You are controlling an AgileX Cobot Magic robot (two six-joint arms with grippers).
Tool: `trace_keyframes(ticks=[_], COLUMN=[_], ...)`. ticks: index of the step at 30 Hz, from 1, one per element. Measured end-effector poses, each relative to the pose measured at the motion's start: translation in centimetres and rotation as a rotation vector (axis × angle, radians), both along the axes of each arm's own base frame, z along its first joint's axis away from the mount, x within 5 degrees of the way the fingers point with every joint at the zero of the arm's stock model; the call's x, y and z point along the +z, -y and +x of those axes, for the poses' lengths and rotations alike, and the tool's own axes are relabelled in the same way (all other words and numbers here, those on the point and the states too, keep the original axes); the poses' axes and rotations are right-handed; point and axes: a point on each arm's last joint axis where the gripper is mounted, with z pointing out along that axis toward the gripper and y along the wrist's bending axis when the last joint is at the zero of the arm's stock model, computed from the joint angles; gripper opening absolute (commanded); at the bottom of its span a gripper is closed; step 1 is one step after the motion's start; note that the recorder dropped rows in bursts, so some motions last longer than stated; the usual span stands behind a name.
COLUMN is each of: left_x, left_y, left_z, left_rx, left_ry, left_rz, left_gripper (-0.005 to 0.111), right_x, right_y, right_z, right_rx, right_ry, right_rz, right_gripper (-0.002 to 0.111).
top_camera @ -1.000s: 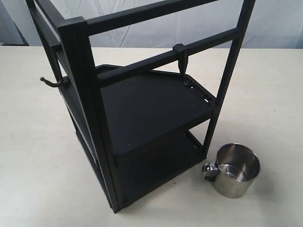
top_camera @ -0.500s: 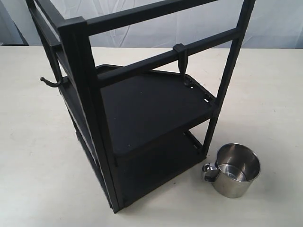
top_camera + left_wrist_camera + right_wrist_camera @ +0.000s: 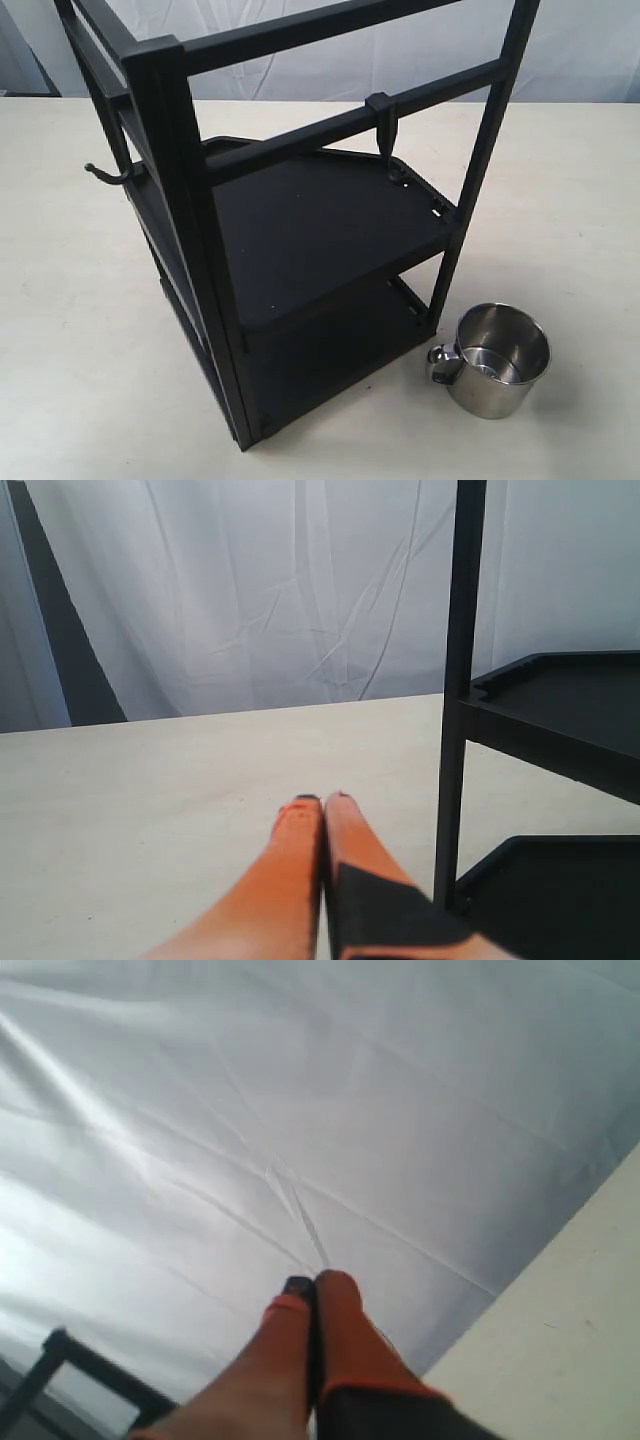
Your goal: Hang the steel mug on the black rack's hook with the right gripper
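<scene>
Mug-hanging basically not started: steel mug (image 3: 495, 358) upright on table (image 3: 70, 320) beside black rack (image 3: 290, 230) foot, handle toward rack, nowhere near right gripper (image 3: 312, 1282). That pincer pressed together on nothing, aimed at white curtain (image 3: 300, 1090), rack corner barely in its view. Hook (image 3: 381, 122) on crossbar bare. Left gripper (image 3: 322, 800) also together, idle. Grab, lift, hang all left

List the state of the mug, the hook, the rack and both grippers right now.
steel mug: upright on the table, beside the rack, not gripped.
hook: clipped on a crossbar, nothing hanging on it.
black rack: standing, shelves bare.
left gripper: shut, holding nothing.
right gripper: shut, holding nothing.
</scene>
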Motion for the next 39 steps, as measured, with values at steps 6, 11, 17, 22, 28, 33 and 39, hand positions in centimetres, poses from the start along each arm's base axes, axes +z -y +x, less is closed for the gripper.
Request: trace_keyframes(ticks=[6, 11, 17, 22, 28, 33, 39], left_x=[0.0, 0.0, 0.0, 0.0, 0.0, 0.0, 0.0], left_y=[0.0, 0.0, 0.0, 0.0, 0.0, 0.0, 0.0], left_z=[0.0, 0.0, 0.0, 0.0, 0.0, 0.0, 0.0], left_rx=[0.0, 0.0, 0.0, 0.0, 0.0, 0.0, 0.0], left_ry=[0.0, 0.0, 0.0, 0.0, 0.0, 0.0, 0.0], left_rz=[0.0, 0.0, 0.0, 0.0, 0.0, 0.0, 0.0], left_gripper=[0.001, 0.001, 0.001, 0.001, 0.001, 0.001, 0.001], right_x=[4.1, 5.3, 3.7, 0.1, -2.5, -4.5, -7.1], right_y=[-0.9, -1.3, -2.0, -2.0, -2.4, -2.6, -3.4], right_z=[0.8, 5.3, 11.2, 14.4, 16.1, 17.0, 18.1], right_rx=[0.072, 0.314, 0.625, 0.725, 0.798, 0.843, 0.882], right_ry=[-0.183, -0.639, -0.977, -1.149, -1.246, -1.323, -1.386], right_rz=[-0.452, -0.759, -0.814, -0.792, -0.7, -0.64, -0.629], right_gripper=[-0.001, -0.001, 0.007, 0.052, 0.068, 0.067, 0.06])
